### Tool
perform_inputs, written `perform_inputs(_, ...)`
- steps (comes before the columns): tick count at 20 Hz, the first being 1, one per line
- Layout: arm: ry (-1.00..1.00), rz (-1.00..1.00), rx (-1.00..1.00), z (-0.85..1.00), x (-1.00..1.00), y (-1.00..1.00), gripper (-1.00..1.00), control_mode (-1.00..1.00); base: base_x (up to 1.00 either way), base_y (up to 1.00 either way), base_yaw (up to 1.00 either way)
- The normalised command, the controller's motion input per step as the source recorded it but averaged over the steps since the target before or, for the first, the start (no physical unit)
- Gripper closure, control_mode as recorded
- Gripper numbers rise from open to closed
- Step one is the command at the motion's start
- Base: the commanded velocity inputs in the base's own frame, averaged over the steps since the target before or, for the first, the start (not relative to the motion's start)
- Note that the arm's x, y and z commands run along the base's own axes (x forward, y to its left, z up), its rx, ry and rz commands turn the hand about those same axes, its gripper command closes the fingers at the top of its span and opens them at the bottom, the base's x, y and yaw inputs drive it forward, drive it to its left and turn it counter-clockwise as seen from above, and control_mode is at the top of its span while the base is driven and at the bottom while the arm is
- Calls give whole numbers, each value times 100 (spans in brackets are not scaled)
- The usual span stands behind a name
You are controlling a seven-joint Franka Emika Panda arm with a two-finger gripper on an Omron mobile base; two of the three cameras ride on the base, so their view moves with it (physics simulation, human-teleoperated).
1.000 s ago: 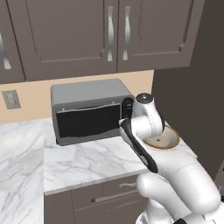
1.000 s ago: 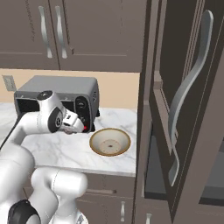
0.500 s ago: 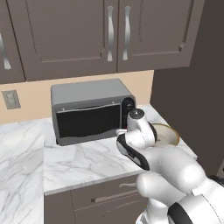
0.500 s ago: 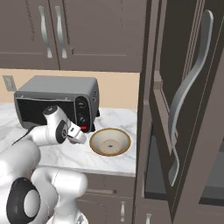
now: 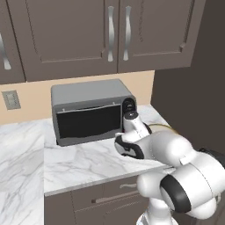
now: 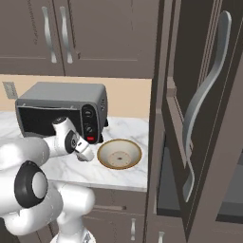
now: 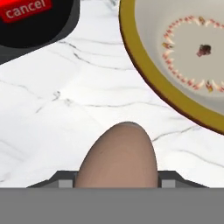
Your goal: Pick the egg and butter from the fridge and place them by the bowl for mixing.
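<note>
From the left, my white arm is folded low over the marble counter [image 5: 79, 162], wrist bent before the grey toaster oven [image 5: 90, 110]. From the right, my pincer [image 6: 90, 153] points down beside the shallow tan bowl [image 6: 119, 154]. Along my hand, the pinkish-beige egg [image 7: 118, 159] sits clamped between my fingers, just beside the bowl's rim.

Even flat rendered light, faint shadows, sharp

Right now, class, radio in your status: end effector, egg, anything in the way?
End effector shut on the egg. Egg over marble counter, beside the bowl, not in it. Toaster oven close by; drop spot looks clear.
</note>
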Motion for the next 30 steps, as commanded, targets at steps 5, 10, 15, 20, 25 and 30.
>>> perform_inputs(5,1,-10,0,-26,0,0,100,-100,0,0,0)
perform_inputs(10,-4,-6,-1,-21,0,0,100,-100,0,0,0)
perform_inputs(15,-6,-5,-3,-11,0,-9,100,-100,0,0,0)
perform_inputs(20,-3,-1,-2,-8,1,-17,100,-100,0,0,0)
perform_inputs(25,-4,0,0,-3,12,-4,100,-100,0,0,0)
perform_inputs(30,-2,0,0,-14,13,0,-100,-100,0,0,0)
